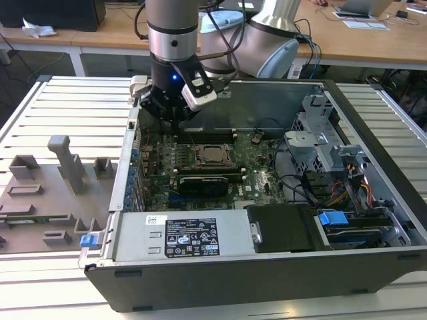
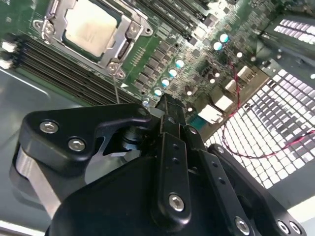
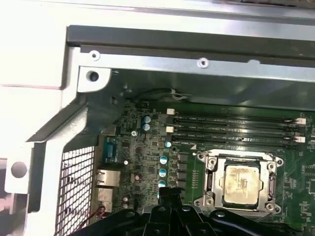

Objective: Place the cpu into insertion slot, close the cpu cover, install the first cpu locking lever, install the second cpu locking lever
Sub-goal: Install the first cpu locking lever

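Exterior view: black gripper [image 1: 175, 119] is hanging over the green motherboard [image 1: 257, 175], up-left of the socket; white label [image 1: 191, 237] print unreadable.

Second wrist view: fingers [image 2: 168, 112] are appearing pressed together, empty; silver-topped square cpu [image 2: 92, 28] is sitting under the dark-silver windowed cpu cover [image 2: 129, 30].

First wrist view: insertion slot [image 3: 239, 183] is looking covered; levers judged the step in hand.
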Robot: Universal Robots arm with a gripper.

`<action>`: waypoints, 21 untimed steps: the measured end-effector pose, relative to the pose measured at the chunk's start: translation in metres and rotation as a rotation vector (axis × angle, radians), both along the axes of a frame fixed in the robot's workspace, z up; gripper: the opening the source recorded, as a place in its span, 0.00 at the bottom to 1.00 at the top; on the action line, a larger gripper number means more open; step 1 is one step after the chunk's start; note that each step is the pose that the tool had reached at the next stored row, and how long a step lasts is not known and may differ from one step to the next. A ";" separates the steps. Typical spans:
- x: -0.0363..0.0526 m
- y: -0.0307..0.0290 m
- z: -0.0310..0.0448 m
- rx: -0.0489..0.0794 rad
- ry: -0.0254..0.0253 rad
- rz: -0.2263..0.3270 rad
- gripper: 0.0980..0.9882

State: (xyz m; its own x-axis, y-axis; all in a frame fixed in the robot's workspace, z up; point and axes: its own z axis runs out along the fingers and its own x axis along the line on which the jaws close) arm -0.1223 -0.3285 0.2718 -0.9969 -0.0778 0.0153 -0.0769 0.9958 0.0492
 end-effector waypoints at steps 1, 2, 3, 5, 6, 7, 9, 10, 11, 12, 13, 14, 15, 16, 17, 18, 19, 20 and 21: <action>-0.0012 0.0000 0.0000 0.000 0.0000 0.000 0.01; -0.0031 0.0000 0.0000 0.000 0.0000 0.000 0.01; -0.0046 0.0000 0.0000 0.000 -0.0001 0.000 0.01; -0.0082 0.0000 0.0001 0.000 -0.0009 0.000 0.01; -0.0112 -0.0001 0.0001 -0.001 -0.0006 0.001 0.01; -0.0135 0.0000 -0.0003 0.000 -0.0004 0.000 0.01; -0.0149 0.0007 -0.0008 0.000 -0.0008 0.000 0.01; -0.0157 0.0014 -0.0010 0.000 -0.0008 0.000 0.01; -0.0163 0.0023 -0.0012 0.000 -0.0007 0.000 0.01; -0.0165 0.0042 -0.0016 0.000 -0.0007 0.000 0.01; -0.0167 0.0070 -0.0027 0.001 -0.0012 -0.001 0.01; -0.0167 0.0087 -0.0029 0.001 -0.0013 -0.001 0.01; -0.0163 0.0107 -0.0030 0.000 -0.0008 0.000 0.01; -0.0157 0.0118 -0.0032 0.000 -0.0009 0.000 0.01; -0.0130 0.0128 -0.0037 0.000 -0.0008 0.000 0.01; -0.0107 0.0134 -0.0039 0.000 -0.0007 0.000 0.01; -0.0093 0.0140 -0.0042 0.000 -0.0006 0.000 0.01; -0.0079 0.0161 -0.0050 0.000 -0.0006 0.000 0.01; -0.0078 0.0173 -0.0055 0.000 -0.0007 0.000 0.01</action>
State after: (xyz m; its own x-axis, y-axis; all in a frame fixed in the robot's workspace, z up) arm -0.1301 -0.3112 0.2662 -0.9969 -0.0776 0.0146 -0.0768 0.9958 0.0492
